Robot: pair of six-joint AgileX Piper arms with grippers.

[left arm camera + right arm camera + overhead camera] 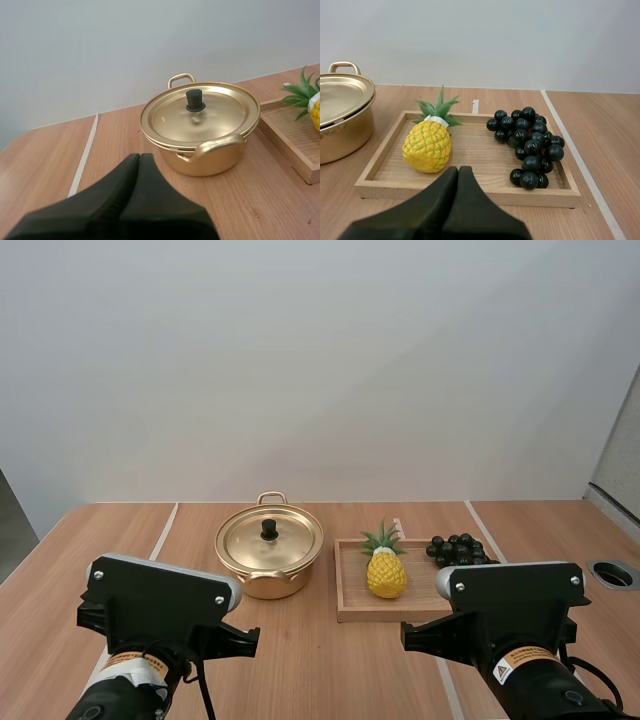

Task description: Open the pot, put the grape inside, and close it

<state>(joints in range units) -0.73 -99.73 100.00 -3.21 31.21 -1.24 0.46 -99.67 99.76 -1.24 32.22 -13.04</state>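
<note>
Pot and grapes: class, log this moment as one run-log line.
pot: lid on | grapes: on tray beside pineapple | left gripper: shut, empty, facing pot | right gripper: shut, empty, facing tray | task: not begun

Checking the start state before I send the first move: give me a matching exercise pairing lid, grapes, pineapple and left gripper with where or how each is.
Things:
1. lid
2. grapes
3. pineapple
4. left gripper

Places or states:
A. shut on nothing
B. tray end away from the pot
C. seated on the pot
D. tray end nearer the pot

Pairs: 1-C, 2-B, 3-D, 4-A
</note>
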